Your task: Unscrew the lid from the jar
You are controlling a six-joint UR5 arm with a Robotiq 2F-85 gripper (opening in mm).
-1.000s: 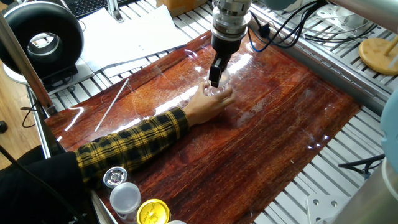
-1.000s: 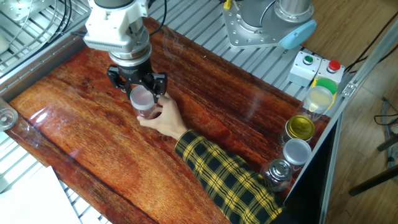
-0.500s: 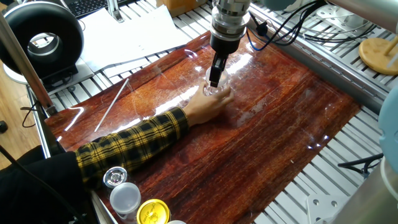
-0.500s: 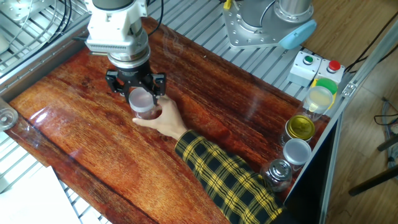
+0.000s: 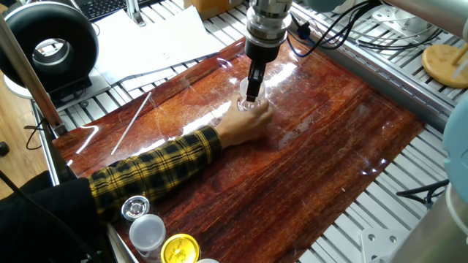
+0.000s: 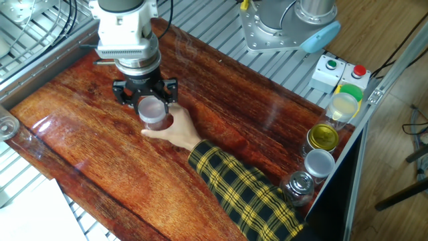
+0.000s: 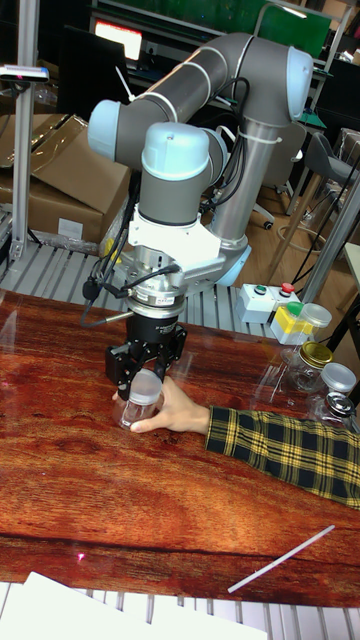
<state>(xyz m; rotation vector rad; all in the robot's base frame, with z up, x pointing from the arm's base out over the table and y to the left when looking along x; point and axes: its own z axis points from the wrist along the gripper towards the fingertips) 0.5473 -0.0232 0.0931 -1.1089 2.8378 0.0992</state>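
Hand (image 6: 147,102) of the robot is hanging straight above the jar (image 6: 159,120), fingers clenched on the lid (image 6: 152,107), so the turning axis is running vertically through both. On the table (image 6: 100,167), a person's hand (image 6: 179,130) is bracing the jar from the side. Counting: one arm, one clear jar, one lid; four spare containers (image 6: 321,161) are standing well apart from the jar at the table's edge.

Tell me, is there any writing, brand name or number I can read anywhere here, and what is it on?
None can be read.
The papers look blank.
The keyboard keys are too small to read.
The button box with its green and red buttons shows no legible label.
The robot arm, claw, lid and jar show no legible markings.
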